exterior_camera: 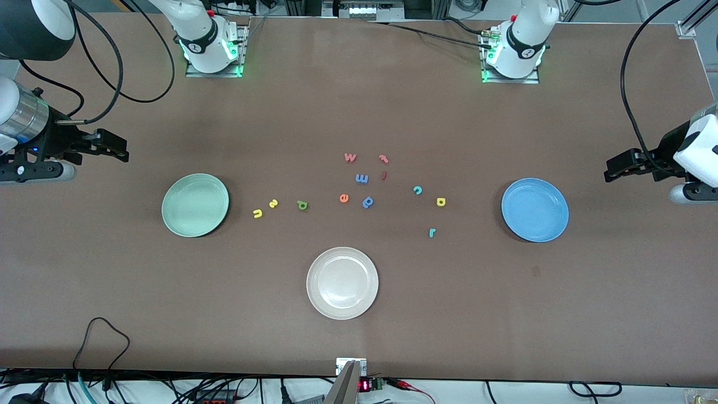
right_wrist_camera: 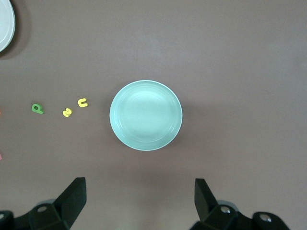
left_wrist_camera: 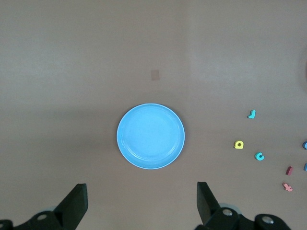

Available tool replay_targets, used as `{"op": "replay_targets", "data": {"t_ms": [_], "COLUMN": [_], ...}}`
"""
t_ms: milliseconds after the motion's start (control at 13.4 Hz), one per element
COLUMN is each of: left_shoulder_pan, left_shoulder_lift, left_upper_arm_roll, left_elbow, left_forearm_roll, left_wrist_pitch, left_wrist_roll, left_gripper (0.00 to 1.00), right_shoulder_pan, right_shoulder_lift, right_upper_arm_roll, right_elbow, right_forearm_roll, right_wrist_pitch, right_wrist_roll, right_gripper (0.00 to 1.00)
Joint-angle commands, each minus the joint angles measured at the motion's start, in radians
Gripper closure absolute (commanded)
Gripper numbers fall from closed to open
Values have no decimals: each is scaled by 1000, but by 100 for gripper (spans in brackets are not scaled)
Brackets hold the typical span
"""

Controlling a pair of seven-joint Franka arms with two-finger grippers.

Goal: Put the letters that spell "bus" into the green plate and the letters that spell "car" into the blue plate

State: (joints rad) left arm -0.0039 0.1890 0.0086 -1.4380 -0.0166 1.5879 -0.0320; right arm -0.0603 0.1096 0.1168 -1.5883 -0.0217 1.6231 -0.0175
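Three plates are lying on the desk [exterior_camera: 617,314]: one green [exterior_camera: 195,205], one blue [exterior_camera: 534,209], one white [exterior_camera: 342,283]. Twelve letters are lying there: three yellow, two teal, two blue, one dark green, one orange, and three reddish ones.

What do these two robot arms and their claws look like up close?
Both arms are white with black joint rings, standing on metal base plates lit with green lights, and black cables loop from them. Each ends in a black two-fingered claw: the left claw and the right claw. The right arm also has a silver wrist section.
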Motion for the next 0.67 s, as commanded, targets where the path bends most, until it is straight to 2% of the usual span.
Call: {"op": "replay_targets", "data": {"t_ms": [0,373,597], "left_shoulder_pan": [10,8,-7], "left_shoulder_lift": [-33,-20,71], "left_upper_arm_roll": [-7,-7,-44], "left_elbow": [-28,-32,-58], "left_forearm_roll": [-9,-9,-9], "left_wrist_pitch": [-6,-11,-8], "left_wrist_roll": [23,23,23], "left_gripper": [0,0,0], "right_shoulder_pan": [1,1,22], "right_shoulder_lift": [-7,-1,42], "right_upper_arm_roll": [0,0,1], "right_elbow": [-6,-4,-6], "right_forearm_roll": [6,12,17], "right_wrist_pitch": [6,3,3], "right_wrist_roll": [-9,-9,-10], "right_gripper": [0,0,0]}}
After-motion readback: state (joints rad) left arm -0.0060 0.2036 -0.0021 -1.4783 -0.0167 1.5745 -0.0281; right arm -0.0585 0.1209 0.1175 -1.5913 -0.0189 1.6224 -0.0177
